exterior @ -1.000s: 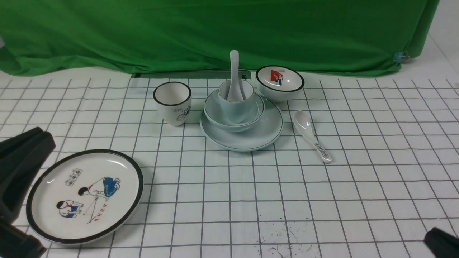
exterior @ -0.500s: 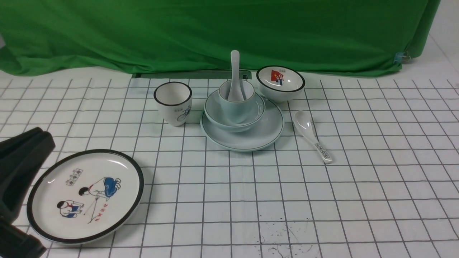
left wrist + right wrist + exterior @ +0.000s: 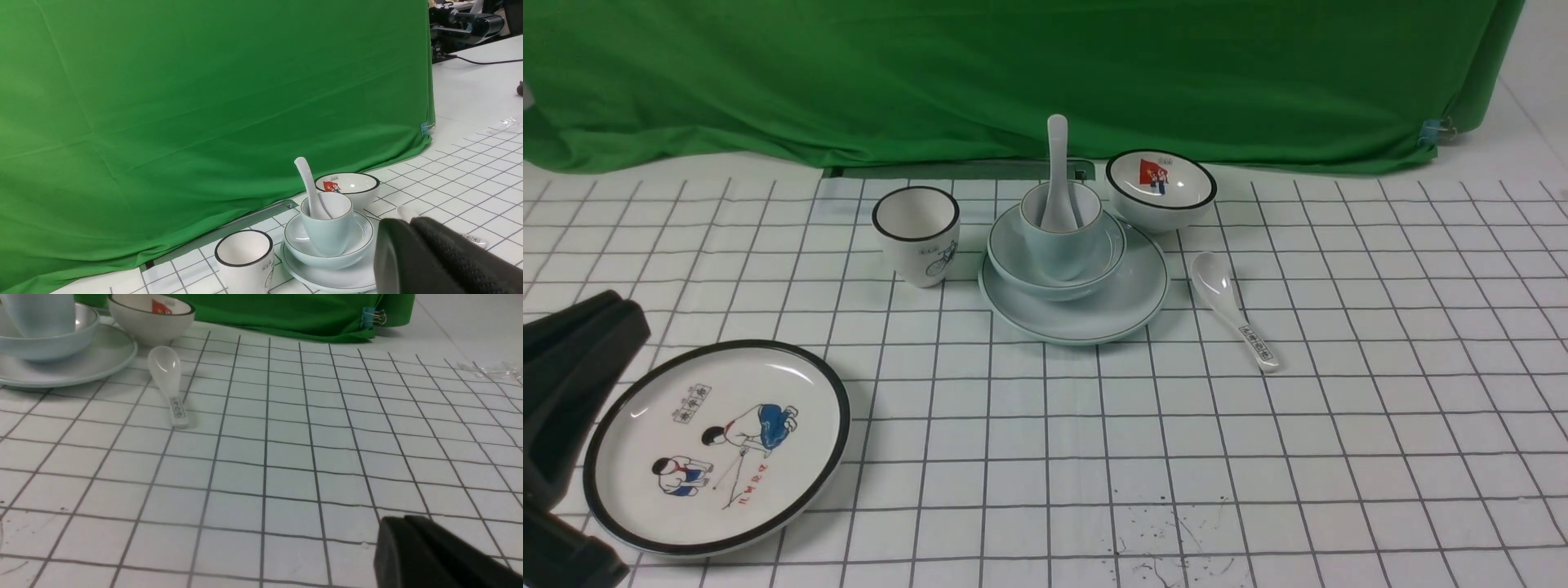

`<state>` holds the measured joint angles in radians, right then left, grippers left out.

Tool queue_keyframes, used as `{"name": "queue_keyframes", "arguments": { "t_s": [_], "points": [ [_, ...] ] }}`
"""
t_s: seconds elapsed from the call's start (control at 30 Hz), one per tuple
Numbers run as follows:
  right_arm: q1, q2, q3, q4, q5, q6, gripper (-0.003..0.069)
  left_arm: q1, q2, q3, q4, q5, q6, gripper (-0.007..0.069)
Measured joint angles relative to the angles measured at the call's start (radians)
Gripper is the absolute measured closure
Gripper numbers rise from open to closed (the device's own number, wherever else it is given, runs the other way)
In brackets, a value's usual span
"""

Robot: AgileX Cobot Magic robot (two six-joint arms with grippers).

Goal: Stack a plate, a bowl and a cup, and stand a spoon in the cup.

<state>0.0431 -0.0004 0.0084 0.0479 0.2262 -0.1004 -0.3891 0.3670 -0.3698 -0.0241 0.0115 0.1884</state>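
We see our left arm at the near left corner of the counter, by the picture plate. It reaches forward, and its dark tip slants up and to the right in the front view. Our left end effector is narrow, with its two fingers shut close together. It points out ahead, toward the side with the green cloth, and it holds nothing.

Our right end effector shows in its own wrist view. It is narrow too, with its tips together and nothing in them. It points out ahead across the counter.

Both are well apart from the stack. We see the plate flat on the counter near the cloth. The bowl sits on the plate, and the cup stands upright in the bowl. The spoon stands in the cup with its handle up.

We see the bike cup left of the stack, the red bowl just behind it to the right, and the word spoon lying to the right.
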Motion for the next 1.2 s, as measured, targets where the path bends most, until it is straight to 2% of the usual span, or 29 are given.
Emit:
{"name": "queue_keyframes", "arguments": {
  "t_s": [0.27,0.43,0.63,0.7,0.8,0.97,1.2],
  "points": [
    [0.0,0.0,0.0,0.0,0.001,0.0,0.063,0.0,-0.008,0.009,0.0,-0.011,0.0,0.0655],
    [0.0,0.0,0.0,0.0,0.004,0.0,0.062,0.018,-0.119,0.078,0.0,-0.018,0.0,0.0655],
    [0.0,0.0,0.0,0.0,0.005,0.0,0.0615,0.176,-0.287,0.218,-0.004,-0.011,-0.005,0.0655],
    [0.0,0.0,0.0,0.0,0.005,0.0,0.0612,0.262,-0.336,0.297,-0.003,-0.011,-0.036,0.0655],
    [0.001,0.0,0.0,0.0,0.005,0.0,0.0608,0.325,-0.361,0.366,-0.003,0.028,-0.096,0.0655],
    [0.002,0.0,0.0,0.001,0.005,-0.001,0.0594,0.346,-0.365,0.377,-0.003,0.229,-0.109,0.0655],
    [0.002,0.0,0.0,0.001,0.005,0.0,0.0571,0.347,-0.365,0.377,-0.02,0.241,-0.104,0.0655]
  ]
}}
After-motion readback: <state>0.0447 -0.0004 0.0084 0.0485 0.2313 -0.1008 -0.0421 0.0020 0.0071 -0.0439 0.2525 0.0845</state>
